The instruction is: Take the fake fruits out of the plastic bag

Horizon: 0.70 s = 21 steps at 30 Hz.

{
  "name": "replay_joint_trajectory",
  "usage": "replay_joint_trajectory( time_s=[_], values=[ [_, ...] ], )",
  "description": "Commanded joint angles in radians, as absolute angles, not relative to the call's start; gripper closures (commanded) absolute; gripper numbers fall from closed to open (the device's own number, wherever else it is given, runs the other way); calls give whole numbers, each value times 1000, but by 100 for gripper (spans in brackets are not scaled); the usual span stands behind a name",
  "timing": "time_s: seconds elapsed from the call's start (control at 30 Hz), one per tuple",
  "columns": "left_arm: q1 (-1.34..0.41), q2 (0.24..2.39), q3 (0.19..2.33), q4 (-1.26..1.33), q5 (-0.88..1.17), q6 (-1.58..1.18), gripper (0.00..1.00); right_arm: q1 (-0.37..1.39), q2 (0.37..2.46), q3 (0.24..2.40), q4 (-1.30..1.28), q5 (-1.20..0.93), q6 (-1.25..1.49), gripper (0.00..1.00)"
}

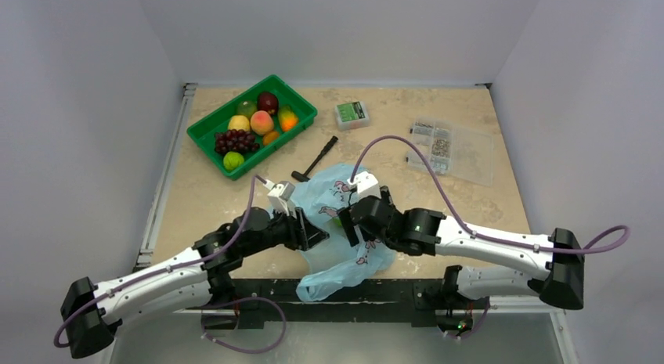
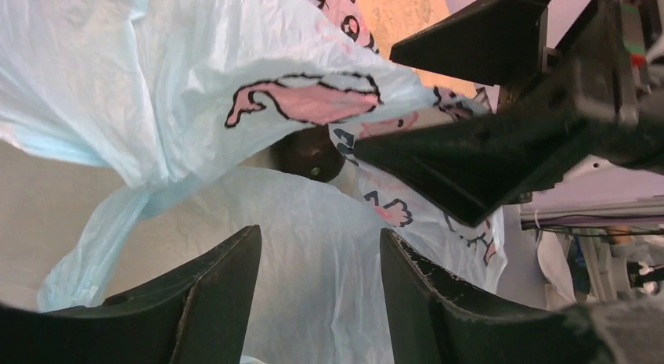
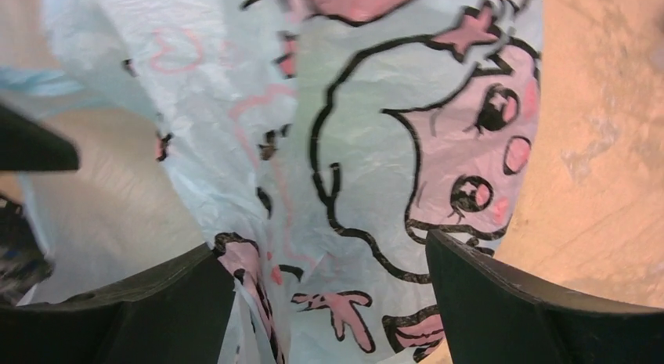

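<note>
Blue plastic bag point(image 1: 333, 188), frame centre, mid-emptying; left gripper point(image 2: 319, 239) and right gripper point(image 3: 321, 246) spread, empty; next: part mouth, grasp any fruit inside.

Soft, even overhead light; the top view is sharp.
The right wrist view blurs up close: the plastic bag point(image 3: 376, 184) smears toward 12 o'clock, and the table point(image 3: 603, 145) at 3 o'clock glows orange.

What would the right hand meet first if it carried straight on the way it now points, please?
The thin light-blue plastic bag with pink cartoon prints: its film fills the view just ahead of the open right hand, though depth is hard to judge.
</note>
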<state>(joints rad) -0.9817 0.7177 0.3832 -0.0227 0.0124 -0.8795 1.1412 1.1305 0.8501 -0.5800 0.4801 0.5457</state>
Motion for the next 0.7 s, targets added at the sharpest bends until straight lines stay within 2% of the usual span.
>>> replay_joint_trajectory(
  time_s=[0.0,0.17,0.33,0.47,0.6,0.67],
  values=[
    [-977,605,466,-167,27,-889,41,1287,1141,964,-525,631,338,13],
    [-977,417,643,-515,-89,-829,35,1380,1268,1083,-525,746,99,11],
    [-976,235,782,-792,-196,-790,27,1383,1366,1177,-514,601,-58,7],
    [-977,142,855,-898,-232,-776,23,1381,1444,1185,-406,549,-121,2],
    [-977,112,855,-918,-214,-778,21,1370,1555,1164,-281,732,-194,1],
    [-977,108,844,-917,-197,-788,21,1366,1571,1101,-140,870,-264,4]
  ],
)
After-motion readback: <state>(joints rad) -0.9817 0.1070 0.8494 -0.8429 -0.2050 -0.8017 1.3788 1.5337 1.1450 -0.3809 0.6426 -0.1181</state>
